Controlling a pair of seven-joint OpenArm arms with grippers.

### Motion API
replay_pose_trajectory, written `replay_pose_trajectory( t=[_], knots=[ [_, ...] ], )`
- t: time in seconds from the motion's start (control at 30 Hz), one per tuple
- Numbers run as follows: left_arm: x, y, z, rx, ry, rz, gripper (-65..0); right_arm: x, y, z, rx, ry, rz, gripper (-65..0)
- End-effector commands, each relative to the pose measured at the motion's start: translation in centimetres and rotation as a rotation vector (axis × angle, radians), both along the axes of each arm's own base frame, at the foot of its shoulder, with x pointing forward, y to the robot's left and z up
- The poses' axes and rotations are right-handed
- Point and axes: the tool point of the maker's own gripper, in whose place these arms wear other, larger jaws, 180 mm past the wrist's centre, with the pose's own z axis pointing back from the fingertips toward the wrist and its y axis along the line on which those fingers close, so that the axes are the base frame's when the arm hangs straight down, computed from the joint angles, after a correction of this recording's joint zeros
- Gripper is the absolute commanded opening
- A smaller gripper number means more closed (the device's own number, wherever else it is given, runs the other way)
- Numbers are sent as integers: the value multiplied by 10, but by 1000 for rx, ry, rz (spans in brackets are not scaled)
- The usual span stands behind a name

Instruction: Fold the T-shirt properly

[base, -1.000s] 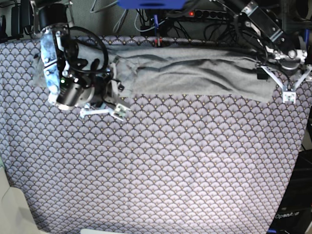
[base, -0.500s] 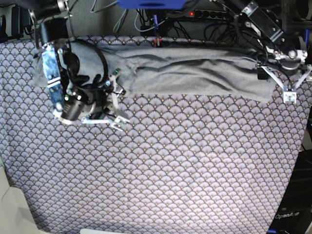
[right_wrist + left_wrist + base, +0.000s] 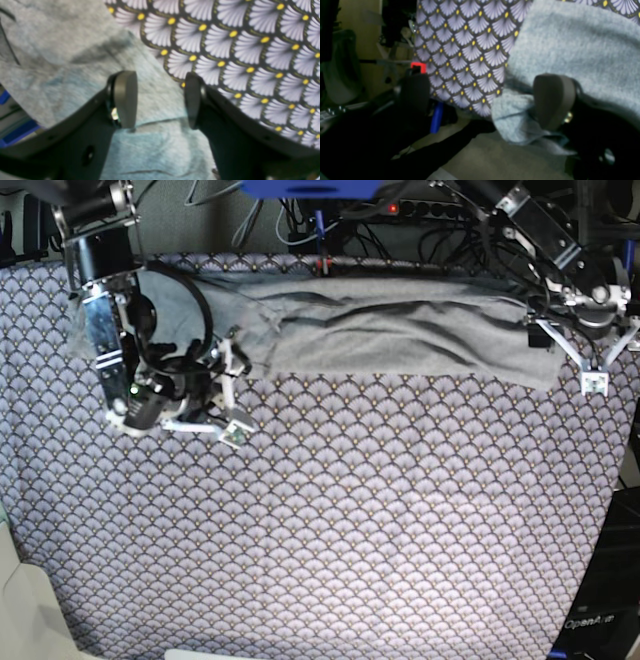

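Observation:
The light grey T-shirt [image 3: 400, 330] lies in a long folded band along the far edge of the table. My right gripper [image 3: 235, 392] is open at the shirt's left part. In the right wrist view the gripper [image 3: 158, 100] straddles a grey fabric edge [image 3: 155, 140], with the pads apart. My left gripper [image 3: 592, 360] is at the shirt's right end. In the left wrist view it [image 3: 485, 97] is open wide. One pad [image 3: 553, 100] is well above the shirt's corner [image 3: 515, 125], which hangs over the table edge.
The purple fan-patterned tablecloth [image 3: 350, 520] covers the table. Cables and a power strip [image 3: 440, 210] lie behind the far edge. The table's right edge [image 3: 615, 480] runs just below my left gripper.
My right arm has come down a little, and its gripper now stands open beside the shirt's left part. The left arm and the shirt have barely moved.

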Motion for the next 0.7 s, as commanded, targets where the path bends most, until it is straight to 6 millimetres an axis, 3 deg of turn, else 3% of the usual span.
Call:
replay_pose_trajectory(
  t=[0.0,0.33,0.67],
  knots=[
    [6,3,10,19,-34,-1,0,11,-1,11,8,-41,0,-329],
    [6,3,10,19,-34,-1,0,13,-23,9,-8,-33,-59,-329],
    [6,3,10,19,-34,-1,0,-8,-30,-5,-14,18,-78,-329]
  ],
)
